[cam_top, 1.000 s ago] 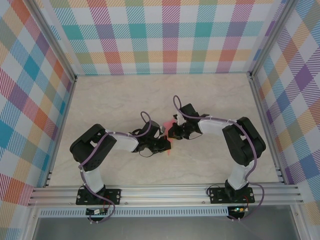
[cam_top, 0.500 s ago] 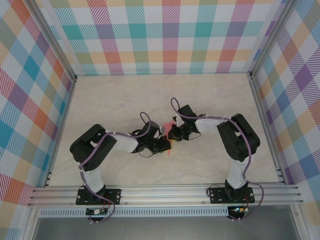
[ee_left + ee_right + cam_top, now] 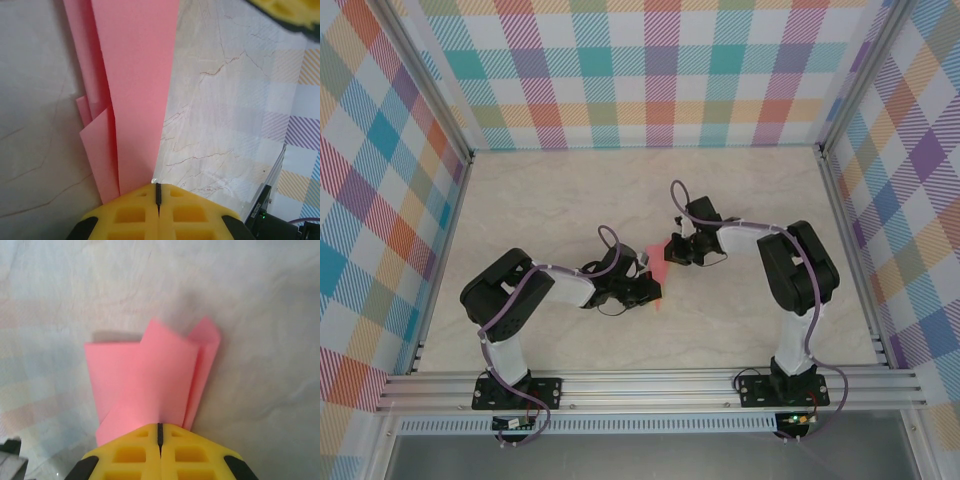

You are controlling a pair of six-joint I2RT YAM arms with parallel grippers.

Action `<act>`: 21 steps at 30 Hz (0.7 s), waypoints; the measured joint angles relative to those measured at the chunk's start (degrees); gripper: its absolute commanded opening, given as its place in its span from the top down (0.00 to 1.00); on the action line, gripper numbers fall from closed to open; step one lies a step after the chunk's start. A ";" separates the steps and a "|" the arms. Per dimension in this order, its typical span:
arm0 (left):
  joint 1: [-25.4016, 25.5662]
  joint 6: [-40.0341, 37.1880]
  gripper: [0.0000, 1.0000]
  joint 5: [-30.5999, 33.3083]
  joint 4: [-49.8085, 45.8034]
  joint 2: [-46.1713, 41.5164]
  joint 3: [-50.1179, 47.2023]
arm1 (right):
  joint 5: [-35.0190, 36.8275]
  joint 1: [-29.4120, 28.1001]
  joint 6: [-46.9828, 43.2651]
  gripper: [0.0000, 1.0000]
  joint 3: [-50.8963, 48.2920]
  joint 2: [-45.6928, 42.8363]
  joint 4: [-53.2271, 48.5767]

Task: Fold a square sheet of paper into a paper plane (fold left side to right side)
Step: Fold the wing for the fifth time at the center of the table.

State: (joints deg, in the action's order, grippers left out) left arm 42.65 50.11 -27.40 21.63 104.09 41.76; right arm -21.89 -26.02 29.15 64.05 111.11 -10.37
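Now the right arm has backed off! A second ago the black, yellow-fingered right gripper (image 3: 677,250) was tucked in nearly nose to nose with the left gripper (image 3: 651,291), with only a sliver of colour between them. It has since slid away toward 1 o'clock, and the slim, folded pink-red paper plane (image 3: 658,264) lies between the two, with far more of it showing from overhead. The left gripper has hardly budged, holding its spot near the middle of the pale marbled table (image 3: 550,200). On the left wrist camera the left gripper (image 3: 158,187) is shut, its tips pressing down on the narrow end of the paper plane (image 3: 135,75), which runs as a long layered strip up toward 12 o'clock, and a yellow finger of the other arm (image 3: 285,10) peeks in at 1 o'clock. On the right wrist camera the right gripper (image 3: 160,427) is shut too, its tips sliding over the top of the wider end (image 3: 145,375), with overlapping flaps fanning out toward 12 o'clock. My read is that the folds are already in and the right gripper's closed tips are sliding along the paper to press the crease flat. The paper itself stays in place on the table. With thin paper pressed under shut fingertips, too hard a rub risks a tear or a slip.
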 measured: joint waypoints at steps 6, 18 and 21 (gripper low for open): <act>0.00 0.04 1.00 0.00 1.05 0.02 -0.46 | -0.39 1.36 -0.55 0.94 3.58 2.75 -1.29; 0.00 0.20 1.00 0.02 2.43 0.02 -1.11 | -0.59 3.56 -1.95 0.94 10.27 6.78 -4.33; 0.00 0.24 1.00 0.02 2.51 0.00 -1.14 | 0.83 5.03 -2.71 0.94 11.63 7.45 -4.26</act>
State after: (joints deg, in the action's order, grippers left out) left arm 42.65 50.35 -27.38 24.14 104.09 40.62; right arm -21.06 -20.99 26.44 75.68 118.56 -14.63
